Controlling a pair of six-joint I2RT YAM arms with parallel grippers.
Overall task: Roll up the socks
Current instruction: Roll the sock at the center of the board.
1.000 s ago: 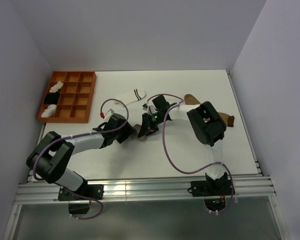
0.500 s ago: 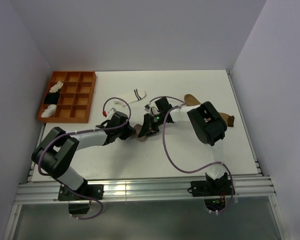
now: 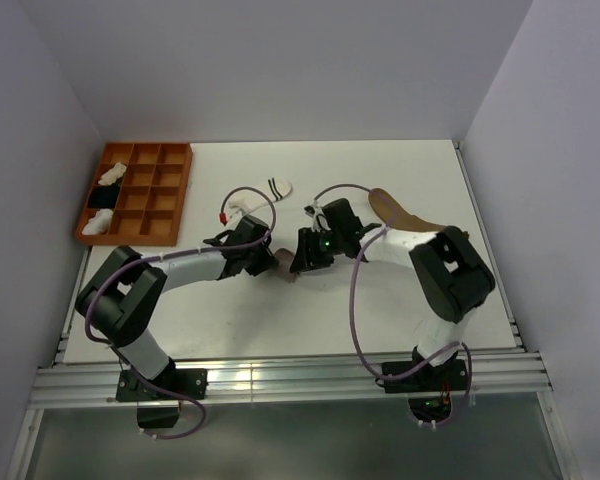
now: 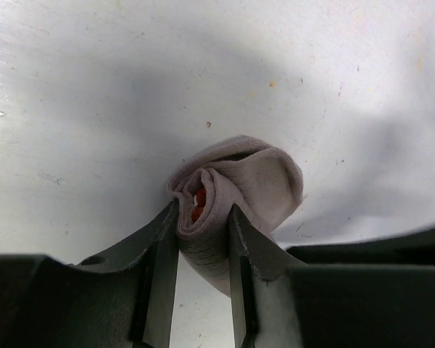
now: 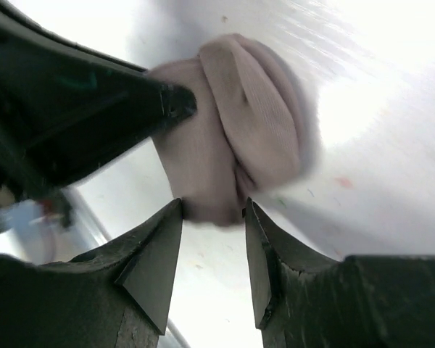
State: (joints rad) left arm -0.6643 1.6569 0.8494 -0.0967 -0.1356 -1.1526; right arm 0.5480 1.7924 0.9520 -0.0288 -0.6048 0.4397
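White table (image 3: 280, 320) is seen overhead; close up, the soft ribbed sock (image 4: 268, 185) is pinched by the left end effector (image 4: 203, 210), while the right end effector (image 5: 212, 204) is parted.

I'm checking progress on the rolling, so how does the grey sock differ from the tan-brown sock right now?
The grey sock is rolled into a bundle; the tan-brown sock lies flat, unrolled. The left claw grips the grey sock; no claw touches the tan-brown sock. Both sit on the white table.
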